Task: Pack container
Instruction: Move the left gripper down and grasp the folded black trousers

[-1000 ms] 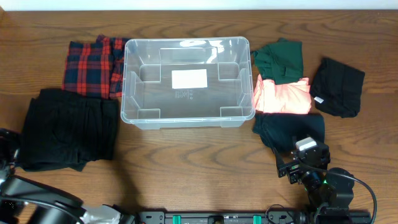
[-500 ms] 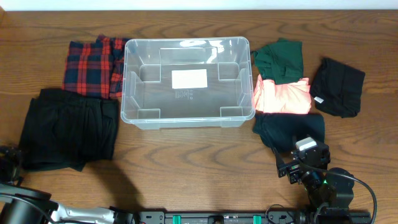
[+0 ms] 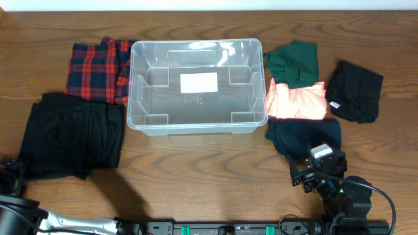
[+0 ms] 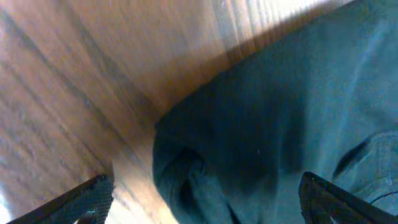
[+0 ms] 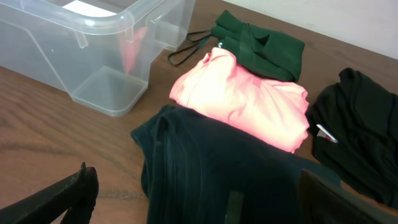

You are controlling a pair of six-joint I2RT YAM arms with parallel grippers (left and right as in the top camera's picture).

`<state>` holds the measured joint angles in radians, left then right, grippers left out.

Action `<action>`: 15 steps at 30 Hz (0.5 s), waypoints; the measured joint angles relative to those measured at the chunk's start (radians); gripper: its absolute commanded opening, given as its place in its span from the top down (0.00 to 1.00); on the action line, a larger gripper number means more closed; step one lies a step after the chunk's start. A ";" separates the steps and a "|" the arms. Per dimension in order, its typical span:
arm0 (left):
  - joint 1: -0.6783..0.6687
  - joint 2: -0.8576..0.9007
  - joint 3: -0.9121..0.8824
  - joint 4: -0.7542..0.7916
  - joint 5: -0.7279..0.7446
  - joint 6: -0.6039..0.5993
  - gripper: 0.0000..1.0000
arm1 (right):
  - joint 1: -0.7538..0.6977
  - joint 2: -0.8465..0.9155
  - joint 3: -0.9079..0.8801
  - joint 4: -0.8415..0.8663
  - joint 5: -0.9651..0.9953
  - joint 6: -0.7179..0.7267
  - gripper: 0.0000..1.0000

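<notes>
The clear container (image 3: 196, 124) stands empty at the table's middle, a white label on its base; its near corner shows in the right wrist view (image 5: 109, 28). My left gripper (image 3: 10, 173) hangs at the front left edge. Its jaws (image 4: 205, 211) are open over the corner of a folded black garment (image 4: 280, 124), with nothing held. My right gripper (image 3: 317, 164) sits at the front right, just short of a dark teal garment (image 3: 304, 136). Its jaws (image 5: 205, 208) are open and empty, with that teal garment (image 5: 205, 168) lying between and ahead of them.
A red plaid cloth (image 3: 98, 68) and the black garment (image 3: 75, 134) lie left of the container. Right of it lie a green cloth (image 3: 294, 60), a pink one (image 3: 297, 101) and a black one (image 3: 354, 90). Bare wood runs along the front.
My left arm has come down at the front left edge, over the black garment's near corner. The right arm and all the clothes have stayed put.
</notes>
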<state>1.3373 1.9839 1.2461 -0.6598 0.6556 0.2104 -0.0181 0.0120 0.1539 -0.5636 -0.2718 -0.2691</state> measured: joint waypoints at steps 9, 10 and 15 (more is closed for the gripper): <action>-0.016 0.014 0.000 0.083 0.052 0.000 0.05 | 0.000 0.000 0.000 0.000 0.000 0.000 0.01; -0.024 0.014 0.000 0.086 0.053 0.000 0.05 | 0.000 0.000 0.000 0.000 0.000 0.000 0.01; -0.089 0.016 0.000 0.089 0.054 0.000 0.11 | 0.000 0.000 0.000 0.000 0.000 0.000 0.01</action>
<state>1.2480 1.9999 1.2461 -0.5709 0.7094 0.2104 -0.0181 0.0120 0.1539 -0.5636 -0.2718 -0.2691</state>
